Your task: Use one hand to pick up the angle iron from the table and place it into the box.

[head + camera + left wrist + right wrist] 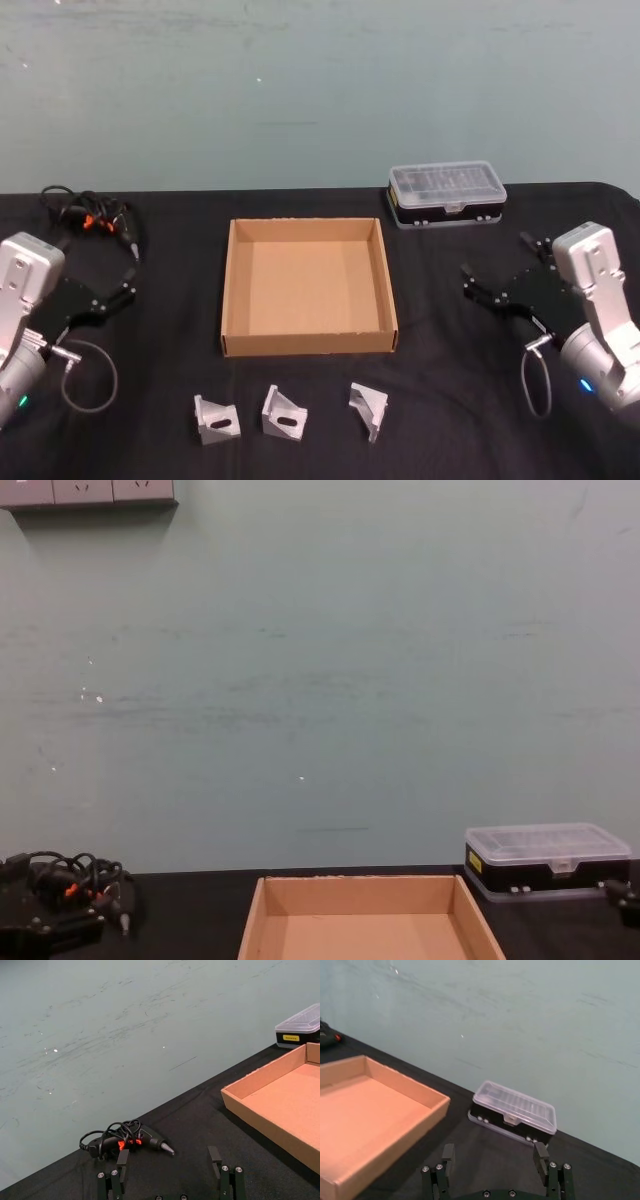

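Legible text: none. Item: black plastic case (300, 1030) with clear lid, standing on the surface (190, 1130) near the wall. Marking: one small yellow label (291, 1038) with dark lettering on the case's black side wall; characters too small to read.

I see three silver angle pieces in a row on the black table (170, 310): left iron (217, 418), middle iron (285, 411), right iron (368, 409). The shallow tan box (309, 343) sits just behind them, open side up.

tan box (309, 345); black table (450, 420); silvery, perhaps grey, angle irons (284, 411)
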`<state>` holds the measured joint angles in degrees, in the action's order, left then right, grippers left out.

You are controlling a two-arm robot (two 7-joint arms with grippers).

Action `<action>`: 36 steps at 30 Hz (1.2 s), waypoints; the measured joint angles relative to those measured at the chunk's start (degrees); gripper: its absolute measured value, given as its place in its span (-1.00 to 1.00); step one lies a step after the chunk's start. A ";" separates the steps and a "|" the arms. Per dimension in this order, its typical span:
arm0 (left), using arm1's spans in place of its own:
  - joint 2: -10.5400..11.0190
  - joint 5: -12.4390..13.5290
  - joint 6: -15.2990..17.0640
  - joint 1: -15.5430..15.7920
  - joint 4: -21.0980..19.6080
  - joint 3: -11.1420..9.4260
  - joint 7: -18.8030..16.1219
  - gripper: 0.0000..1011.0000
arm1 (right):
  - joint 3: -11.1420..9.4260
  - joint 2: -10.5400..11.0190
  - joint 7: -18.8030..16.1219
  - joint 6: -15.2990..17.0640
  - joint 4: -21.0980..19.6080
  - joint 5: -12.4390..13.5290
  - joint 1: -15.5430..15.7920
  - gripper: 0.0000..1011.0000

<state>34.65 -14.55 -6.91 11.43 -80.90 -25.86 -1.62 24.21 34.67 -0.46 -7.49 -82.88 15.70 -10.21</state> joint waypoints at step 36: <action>0.00 0.00 0.00 0.00 0.00 0.00 0.00 0.98 | 5.02 11.90 -40.54 7.83 -12.52 5.52 1.61 0.98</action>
<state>34.65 -14.55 -6.91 11.43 -80.90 -25.86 -1.62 29.22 46.57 -41.00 0.34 -95.40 21.22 -8.60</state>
